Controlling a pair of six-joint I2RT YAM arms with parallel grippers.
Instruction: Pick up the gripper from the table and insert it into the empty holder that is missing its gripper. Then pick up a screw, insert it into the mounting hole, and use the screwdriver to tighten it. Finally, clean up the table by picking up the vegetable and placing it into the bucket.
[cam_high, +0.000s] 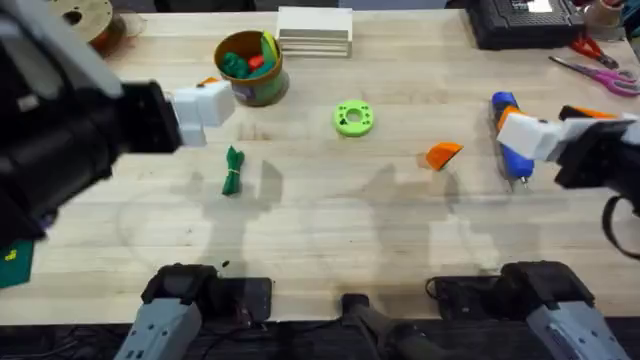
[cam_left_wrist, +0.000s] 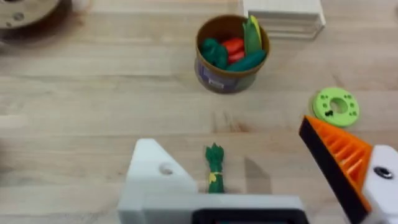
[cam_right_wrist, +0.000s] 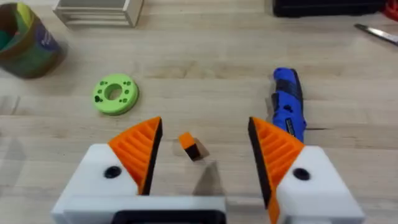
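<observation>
Jaws of the right gripper (cam_right_wrist: 205, 158) stand wide, holding nothing, above the small orange piece (cam_right_wrist: 193, 147) lying mid-table. The left gripper (cam_left_wrist: 267, 180) is also spread and empty, 1 holder (cam_left_wrist: 152, 177) bare, over the vegetable (cam_left_wrist: 214, 168) towards the table's left edge.

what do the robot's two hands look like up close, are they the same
Not quite. The right hand has two white angular finger blocks, each with an orange ribbed wedge pad and a dark screw hole. The left hand has the same white blocks, but only one carries an orange pad; the other block is bare white. Both arms are black behind the blocks.
</observation>
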